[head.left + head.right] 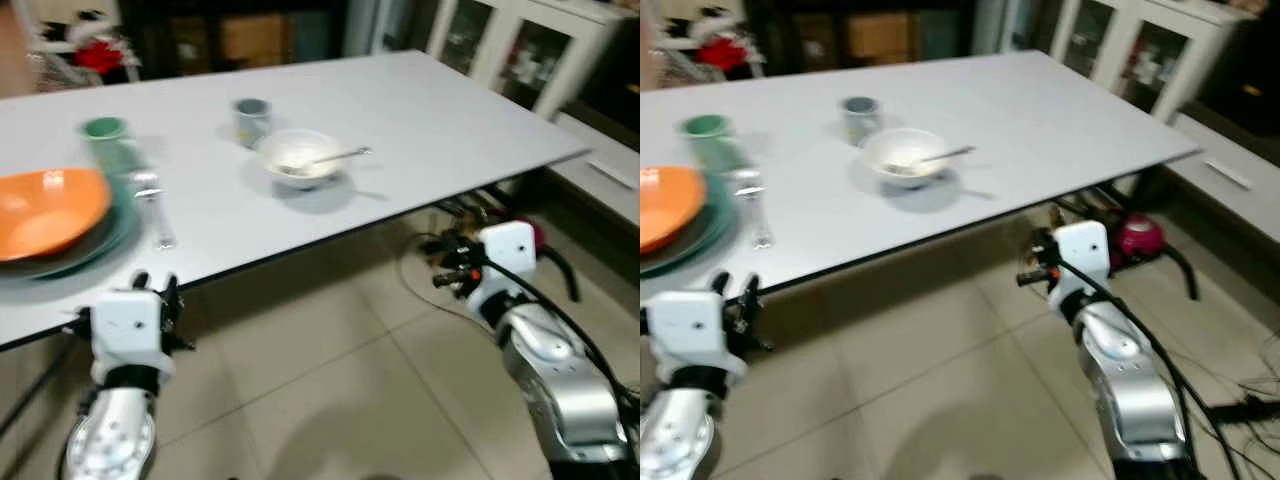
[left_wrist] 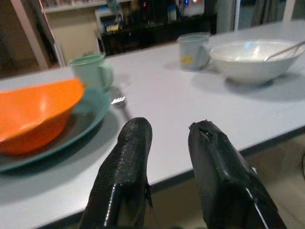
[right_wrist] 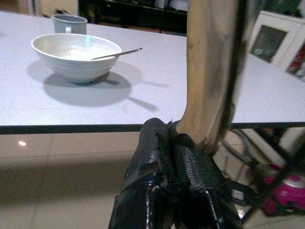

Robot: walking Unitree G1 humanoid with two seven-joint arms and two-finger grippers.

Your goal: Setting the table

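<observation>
While the right gripper (image 3: 174, 143) pinches a thin, stiff, light wooden stick (image 3: 209, 71) by its lower end, the left gripper (image 2: 167, 143) hangs open, empty. White bowl (image 1: 297, 158): table (image 1: 450, 110), 12 o'clock; fragile.

the orange bowl (image 1: 45, 210) is cut off at the frame's edge. the wooden piece (image 3: 212, 71) in the right gripper (image 3: 176, 143) runs past the top edge, blurred.

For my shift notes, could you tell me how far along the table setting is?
Done: orange bowl on a teal plate, fork, two mugs, white bowl holding a spoon. In hand: right gripper clamps a wooden utensil, still clear of the table. Left: placing it.
</observation>
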